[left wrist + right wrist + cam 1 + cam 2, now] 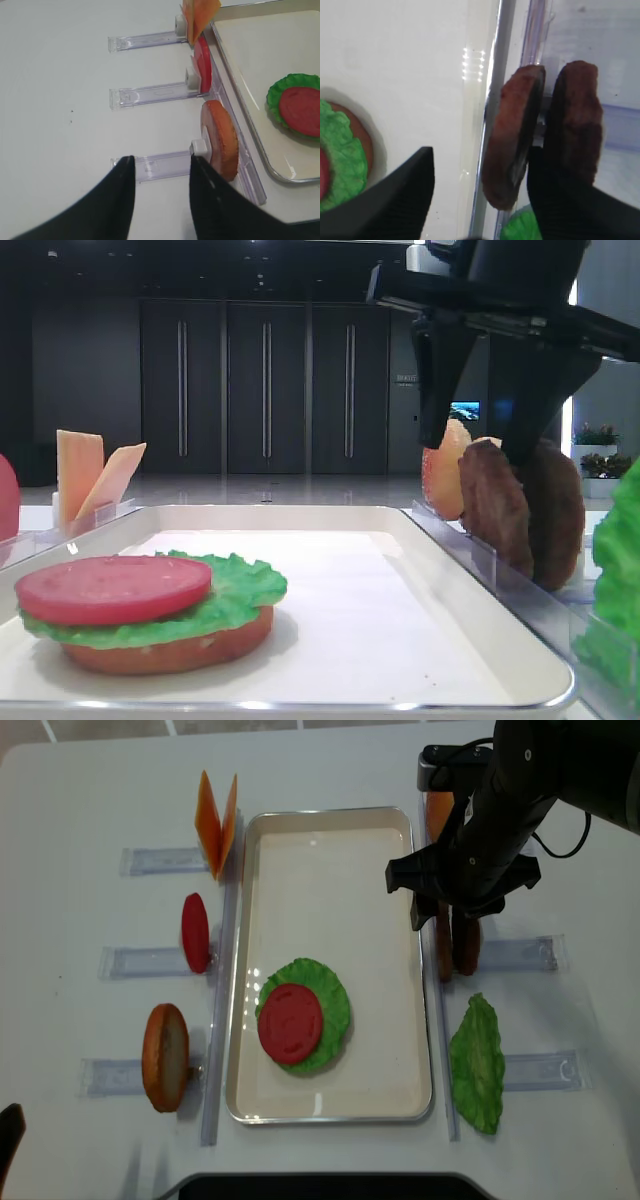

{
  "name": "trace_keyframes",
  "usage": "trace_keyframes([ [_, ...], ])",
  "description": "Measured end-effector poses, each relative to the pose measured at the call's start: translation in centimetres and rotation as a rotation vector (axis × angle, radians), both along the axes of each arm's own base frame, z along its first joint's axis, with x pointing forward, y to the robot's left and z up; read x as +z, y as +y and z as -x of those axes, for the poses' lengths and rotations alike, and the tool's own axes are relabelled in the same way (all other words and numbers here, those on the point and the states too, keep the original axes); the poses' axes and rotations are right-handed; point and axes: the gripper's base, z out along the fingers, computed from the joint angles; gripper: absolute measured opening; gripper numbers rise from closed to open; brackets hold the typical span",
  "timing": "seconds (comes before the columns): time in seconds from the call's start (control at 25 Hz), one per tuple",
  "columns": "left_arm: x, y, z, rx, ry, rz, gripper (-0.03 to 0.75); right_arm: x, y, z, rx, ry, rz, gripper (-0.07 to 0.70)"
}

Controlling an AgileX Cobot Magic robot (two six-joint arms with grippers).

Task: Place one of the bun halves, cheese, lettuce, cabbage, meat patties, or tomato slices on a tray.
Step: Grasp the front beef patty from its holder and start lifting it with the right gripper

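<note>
Right of centre in the overhead view, the right gripper [441, 916] hangs over two meat patties [455, 945] standing on edge in a clear plastic rack [520, 953] just outside the tray [330, 825]. Its black fingers are spread apart: in the right wrist view one finger [395, 200] sits over the tray's floor, inside the shiny rim, and the other [565, 195] falls between the patties, so the nearer patty [512, 145] stands in the gap; whether either finger touches it I cannot tell. The patties are thick, dark-brown, grainy discs, faces turned toward the tray, leaning slightly. Lower left on the off-white tray lies a stack: a flat tan bun half [180, 648], a ruffled green lettuce [325, 995] leaf, and a smooth red tomato slice [291, 1023] on top, all lying flat. A second lettuce leaf [478, 1065] stands at lower right. Beside the tray's left edge, cheese [216, 823], a tomato slice [195, 932] and a bun half [166, 1056] stand upright. The left gripper [160, 195] hovers with fingers parted, holding nothing.
</note>
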Motion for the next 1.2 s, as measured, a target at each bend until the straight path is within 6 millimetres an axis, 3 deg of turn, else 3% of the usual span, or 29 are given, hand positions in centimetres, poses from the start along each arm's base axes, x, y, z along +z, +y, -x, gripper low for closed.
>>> trace_keyframes([
  [0.36, 0.0, 0.0, 0.0, 0.0, 0.0, 0.0, 0.282, -0.2, -0.3, -0.2, 0.008, -0.017, 0.036, 0.396],
  [0.6, 0.0, 0.0, 0.0, 0.0, 0.0, 0.0, 0.282, -1.7, -0.1, -0.7, 0.01, 0.016, 0.059, 0.396],
  [0.88, 0.0, 0.0, 0.0, 0.0, 0.0, 0.0, 0.282, -1.9, -0.1, -0.8, 0.017, 0.008, 0.072, 0.382],
  [1.04, 0.0, 0.0, 0.0, 0.0, 0.0, 0.0, 0.282, -2.0, -0.3, -0.9, 0.027, -0.005, 0.092, 0.281],
  [1.2, 0.0, 0.0, 0.0, 0.0, 0.0, 0.0, 0.282, -2.0, -0.4, -1.0, 0.034, -0.02, 0.107, 0.117],
])
